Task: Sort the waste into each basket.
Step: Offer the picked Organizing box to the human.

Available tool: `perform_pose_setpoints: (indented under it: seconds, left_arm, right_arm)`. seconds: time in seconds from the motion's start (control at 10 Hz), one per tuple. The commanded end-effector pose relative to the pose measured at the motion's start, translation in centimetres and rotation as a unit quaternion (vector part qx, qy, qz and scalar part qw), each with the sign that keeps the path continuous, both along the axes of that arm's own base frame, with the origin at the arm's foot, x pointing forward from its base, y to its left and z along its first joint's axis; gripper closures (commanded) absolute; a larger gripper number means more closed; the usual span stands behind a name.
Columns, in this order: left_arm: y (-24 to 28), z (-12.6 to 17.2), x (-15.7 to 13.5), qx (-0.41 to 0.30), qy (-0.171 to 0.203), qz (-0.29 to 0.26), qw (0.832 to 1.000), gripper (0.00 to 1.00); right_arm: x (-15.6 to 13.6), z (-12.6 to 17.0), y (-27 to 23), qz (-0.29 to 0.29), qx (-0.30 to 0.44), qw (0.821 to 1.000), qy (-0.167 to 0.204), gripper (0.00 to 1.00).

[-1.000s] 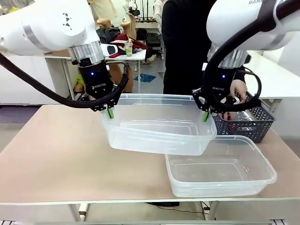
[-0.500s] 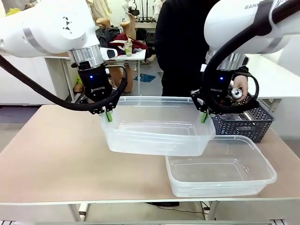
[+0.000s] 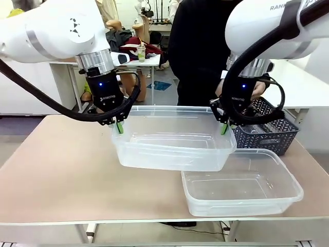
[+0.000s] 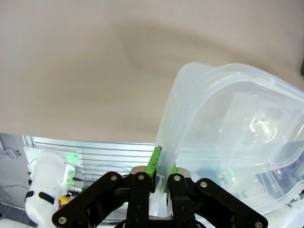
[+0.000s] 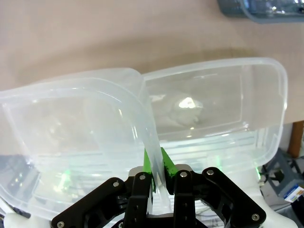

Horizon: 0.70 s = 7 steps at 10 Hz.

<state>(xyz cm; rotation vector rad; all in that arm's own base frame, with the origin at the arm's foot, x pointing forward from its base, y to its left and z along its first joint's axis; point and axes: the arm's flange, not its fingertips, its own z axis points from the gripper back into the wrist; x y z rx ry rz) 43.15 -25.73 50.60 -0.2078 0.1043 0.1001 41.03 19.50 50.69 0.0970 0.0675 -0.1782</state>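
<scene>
A clear tub point(image 3: 172, 149) hangs above the table between both arms. My left gripper point(image 3: 119, 126) is shut on its left rim, and the left wrist view shows the green pads point(image 4: 154, 161) pinching the thin wall of the tub point(image 4: 228, 109). My right gripper point(image 3: 224, 128) is shut on the right rim, clamping the wall of the same tub point(image 5: 57, 95) in the right wrist view point(image 5: 154, 167). A second clear tub point(image 3: 241, 193) rests on the table, front right, partly under the lifted one point(image 5: 273, 109). The waste is mostly hidden inside the dark lattice basket point(image 3: 267, 136).
A person in black stands at the far side, one hand point(image 3: 257, 91) just behind my right wrist, over the lattice basket. The bare table point(image 3: 61, 164) spreads wide to the left. The basket's corner point(image 5: 256, 9) lies beyond the lower tub.
The person's hand has risen from the lattice basket, lifting a silver can that is now hidden behind my right wrist. The held tub has shifted only slightly.
</scene>
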Motion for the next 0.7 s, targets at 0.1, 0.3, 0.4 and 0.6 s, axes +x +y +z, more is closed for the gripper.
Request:
perform_pose_setpoints:
  seconds: [0.1, 0.3, 0.4, 0.6]
  left_arm:
    - [0.05, 0.61, 0.38, -0.010, -0.005, 0.013, 1.000, 0.94]
    - [0.05, 0.61, 0.38, -0.010, -0.005, 0.013, 1.000, 0.94]
    - [0.05, 0.61, 0.38, -0.010, -0.005, 0.013, 1.000, 0.94]
    - [0.05, 0.61, 0.38, -0.010, -0.005, 0.013, 1.000, 0.94]
  right_arm:
    - [-0.20, 0.29, -0.05, 0.000, 0.003, 1.000, 0.003, 0.94]
    - [-0.20, 0.29, -0.05, 0.000, 0.003, 1.000, 0.003, 0.94]
    - [-0.20, 0.29, -0.05, 0.000, 0.003, 1.000, 0.003, 0.94]
    - [-0.20, 0.29, -0.05, 0.000, 0.003, 1.000, 0.003, 0.94]
